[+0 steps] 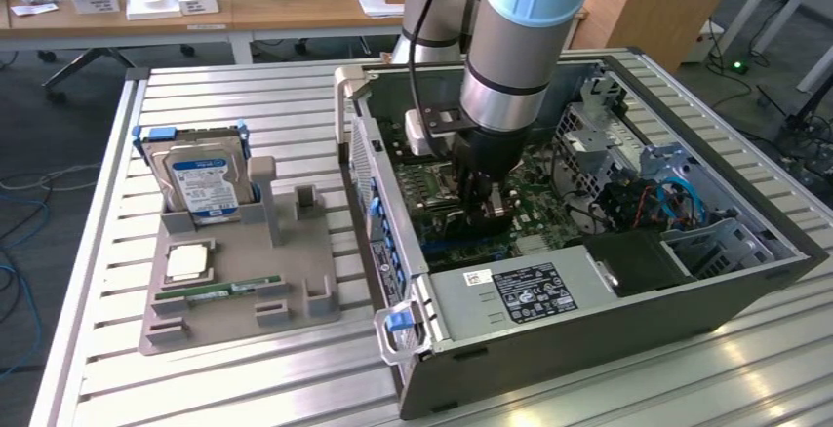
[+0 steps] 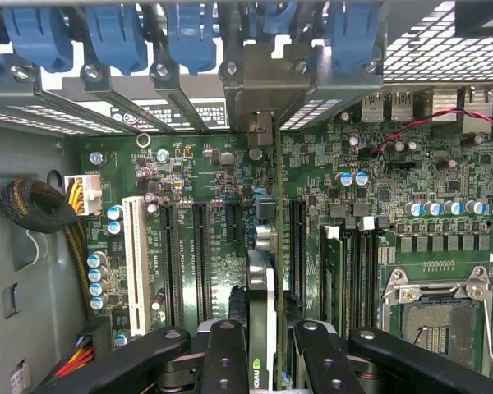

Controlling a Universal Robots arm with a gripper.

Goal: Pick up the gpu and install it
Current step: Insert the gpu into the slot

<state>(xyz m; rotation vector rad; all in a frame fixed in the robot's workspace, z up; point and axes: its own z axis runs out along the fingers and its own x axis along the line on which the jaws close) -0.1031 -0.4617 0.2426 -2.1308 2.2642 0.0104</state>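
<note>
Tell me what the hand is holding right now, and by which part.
The hand holds the gpu, edge-on over the motherboard, pinched across its two flat faces at the edge farthest from the board.

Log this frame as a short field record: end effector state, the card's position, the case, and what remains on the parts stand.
end effector: closed on thin edge-on green GPU card
card position: upright over the green motherboard, silvery bracket at the rear slot openings
case: open grey computer tower on its side
stand: grey parts holder with blue-labelled silver hard drive
</note>
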